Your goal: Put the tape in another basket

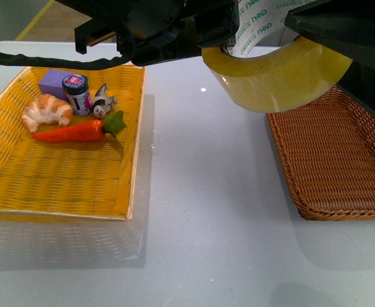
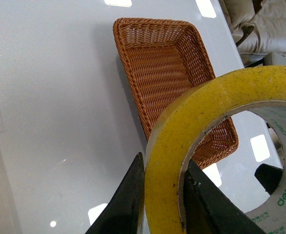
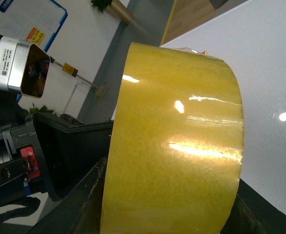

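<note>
The tape (image 1: 276, 80), a wide yellowish roll with a white core printed in green, hangs in the air at the top of the front view, over the table between the two baskets. My left gripper (image 1: 206, 38) is shut on its left rim; in the left wrist view its fingers (image 2: 128, 204) pinch the roll's wall (image 2: 164, 161). My right gripper (image 1: 331, 35) is shut on its right side; the right wrist view shows the roll (image 3: 174, 161) between the jaws. The dark brown wicker basket (image 1: 340, 160) lies at the right and holds nothing; it also shows in the left wrist view (image 2: 162, 73).
A bright yellow woven basket (image 1: 53, 185) lies at the left with a croissant (image 1: 46, 112), a toy carrot (image 1: 78, 131), a small jar (image 1: 77, 93), a purple block (image 1: 54, 82) and a small figurine (image 1: 102, 101). White table (image 1: 200, 211) between the baskets.
</note>
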You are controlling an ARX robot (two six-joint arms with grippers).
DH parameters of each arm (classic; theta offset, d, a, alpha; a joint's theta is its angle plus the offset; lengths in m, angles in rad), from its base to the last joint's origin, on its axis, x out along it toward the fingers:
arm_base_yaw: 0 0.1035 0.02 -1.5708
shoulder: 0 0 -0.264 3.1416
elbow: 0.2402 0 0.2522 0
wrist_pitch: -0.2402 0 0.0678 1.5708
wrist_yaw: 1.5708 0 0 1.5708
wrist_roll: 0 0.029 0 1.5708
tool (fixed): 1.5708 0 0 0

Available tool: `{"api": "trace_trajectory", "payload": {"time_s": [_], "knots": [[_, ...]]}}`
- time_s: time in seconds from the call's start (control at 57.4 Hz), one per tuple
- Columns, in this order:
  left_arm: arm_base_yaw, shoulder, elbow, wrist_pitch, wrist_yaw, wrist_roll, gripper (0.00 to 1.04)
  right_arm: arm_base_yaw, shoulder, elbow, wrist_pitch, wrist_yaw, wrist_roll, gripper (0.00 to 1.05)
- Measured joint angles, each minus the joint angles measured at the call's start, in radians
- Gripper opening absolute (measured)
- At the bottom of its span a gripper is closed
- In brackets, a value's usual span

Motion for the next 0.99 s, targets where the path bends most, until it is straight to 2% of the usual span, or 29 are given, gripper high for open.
{"api": "trace_trajectory", "payload": {"time_s": [0.07,0.192,0.401,0.557,0.784,0.819,0.853,0.906,0.993], "knots": [[0.0,0.0,0.0,0.0,0.0,-0.001,0.15,0.0,0.0,0.0,0.005,0.002,0.008,0.49],[0.0,-0.003,0.0,0.003,0.003,-0.006,0.33,0.001,0.002,0.0,0.011,0.018,0.002,0.48],[0.006,-0.031,0.0,0.025,-0.01,-0.011,0.65,-0.006,0.003,-0.006,0.012,0.023,0.0,0.48],[0.04,-0.096,-0.018,0.053,-0.035,-0.012,0.97,-0.056,-0.021,-0.035,0.027,0.009,0.013,0.48],[0.142,-0.257,-0.119,0.161,-0.01,-0.04,0.96,-0.201,-0.037,-0.071,0.063,-0.052,0.058,0.47],[0.141,-0.28,-0.147,0.227,-0.108,-0.003,0.92,-0.219,-0.037,-0.072,0.068,-0.061,0.065,0.47],[0.148,-0.319,-0.204,0.346,-0.277,0.093,0.85,-0.242,-0.037,-0.074,0.075,-0.07,0.071,0.47],[0.172,-0.383,-0.287,0.448,-0.429,0.203,0.76,-0.269,-0.036,-0.074,0.079,-0.08,0.075,0.47],[0.232,-0.485,-0.408,0.514,-0.517,0.349,0.62,-0.308,-0.026,-0.074,0.09,-0.093,0.079,0.47]]}}
